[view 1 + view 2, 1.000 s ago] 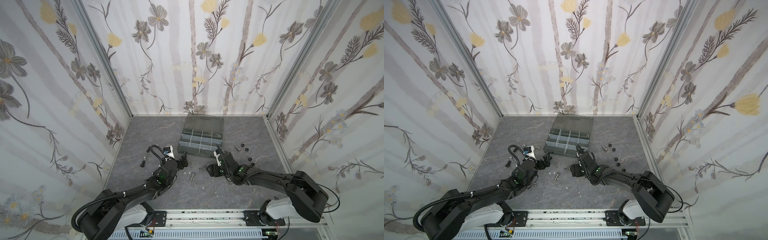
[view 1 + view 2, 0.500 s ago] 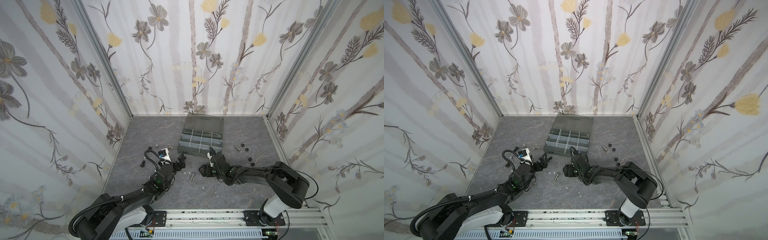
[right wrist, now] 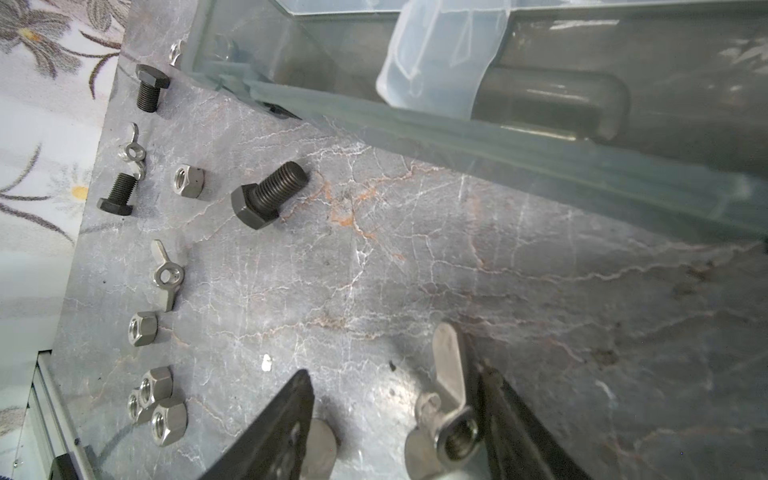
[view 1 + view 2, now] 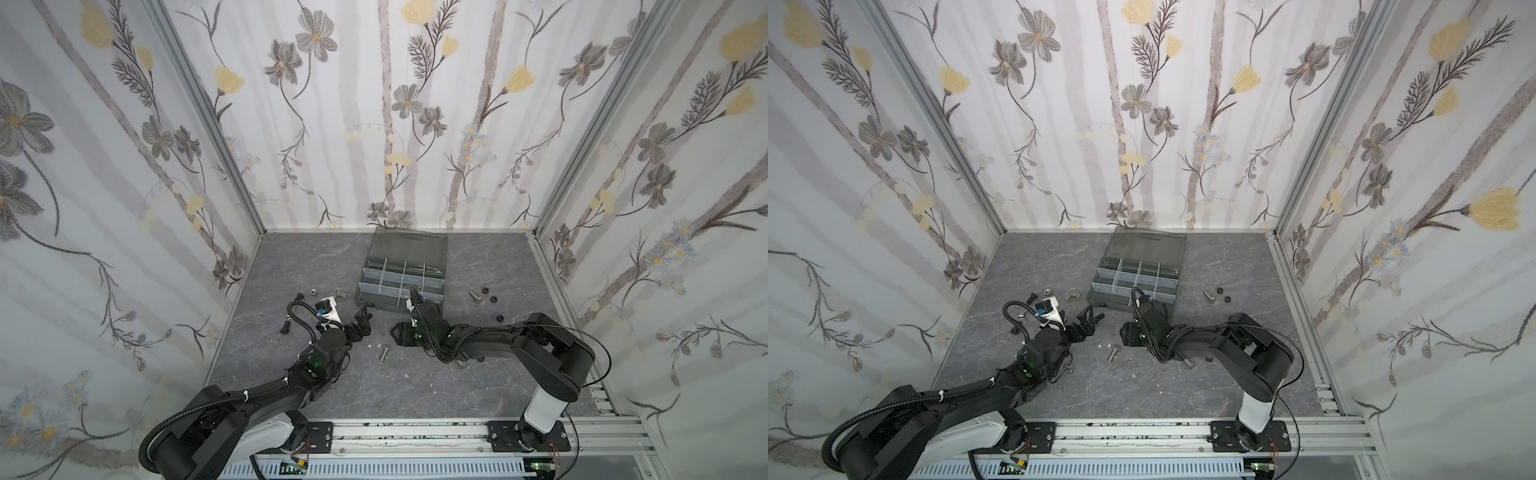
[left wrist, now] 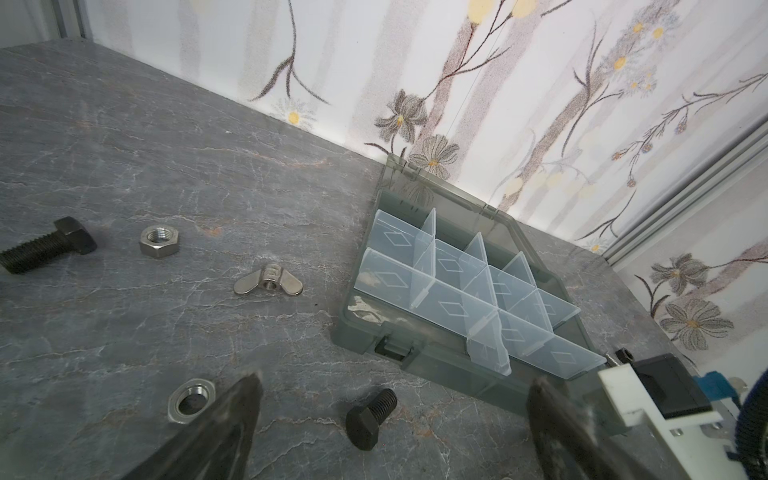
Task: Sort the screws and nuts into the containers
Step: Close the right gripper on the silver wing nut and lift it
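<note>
Wing nut (image 3: 449,411), silver, low on the bench (image 3: 415,257) just in front of the case (image 3: 540,162), between the fingers of the right end effector (image 3: 390,372). Its long axis (wing tip to wing tip) runs along the fingers, with the threaded hole toward the wrist camera. One wing leans on one finger (image 3: 511,428). The other finger (image 3: 278,432) stands clear of it, so the end effector is released, half-spread, not clamped on the nut. A silver piece under that clear finger is too hidden to name.

Loose in the same view:
- 3 black bolts (image 3: 151,89). The nearest (image 3: 266,199) lies flat, thread end toward the case.
- 5 silver hex nuts (image 3: 189,180) (3 in a touching cluster).
- 2 more wing nuts.

Left end effector (image 5: 397,382) is spread wide, released, empty. A black bolt lies flat between its fingers, thread toward the case. That view counts 2 black bolts, 2 hex nuts and 1 wing nut lying flat.

In both top views the case sits back-middle on the bench, its lid (image 4: 407,245) open toward the back wall. A silver bolt (image 4: 382,353) lies between the arms, long axis roughly front-to-back. Right of the case are 1 more silver bolt and 3 black nuts (image 4: 493,299).

The dividers (image 5: 451,307) are pale, each stamped with a diamond outline. One strip (near the front wall) is bowed out of line.
</note>
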Available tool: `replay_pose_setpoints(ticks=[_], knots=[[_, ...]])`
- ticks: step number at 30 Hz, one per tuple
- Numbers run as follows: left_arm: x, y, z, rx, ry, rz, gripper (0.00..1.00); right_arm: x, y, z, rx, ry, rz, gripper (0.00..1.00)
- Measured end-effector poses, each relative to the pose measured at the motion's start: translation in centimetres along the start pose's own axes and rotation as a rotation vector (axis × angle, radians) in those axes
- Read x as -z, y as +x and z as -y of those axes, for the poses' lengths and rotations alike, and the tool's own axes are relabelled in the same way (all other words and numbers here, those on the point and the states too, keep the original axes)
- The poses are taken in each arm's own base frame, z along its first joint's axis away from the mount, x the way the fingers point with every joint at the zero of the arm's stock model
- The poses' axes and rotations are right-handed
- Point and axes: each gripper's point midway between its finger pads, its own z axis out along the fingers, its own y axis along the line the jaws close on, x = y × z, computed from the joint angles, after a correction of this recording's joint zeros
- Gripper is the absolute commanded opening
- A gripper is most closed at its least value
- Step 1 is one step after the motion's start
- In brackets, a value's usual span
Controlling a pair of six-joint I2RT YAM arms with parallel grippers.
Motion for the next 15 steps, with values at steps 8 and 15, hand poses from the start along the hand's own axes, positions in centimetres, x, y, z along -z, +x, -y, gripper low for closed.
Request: replay_pose_setpoints(ticks=[8,15], knots=[[0.02,0.01,-0.05,0.000,-0.001,0.000,1.00,-0.10,0.39,0.29,0.048,0.039,-0.009,0.52],[0.07,0.02,-0.11,0.001,-0.001,0.001,1.00,-0.68,0.44,0.17,0.084,0.064,-0.015,0.39]])
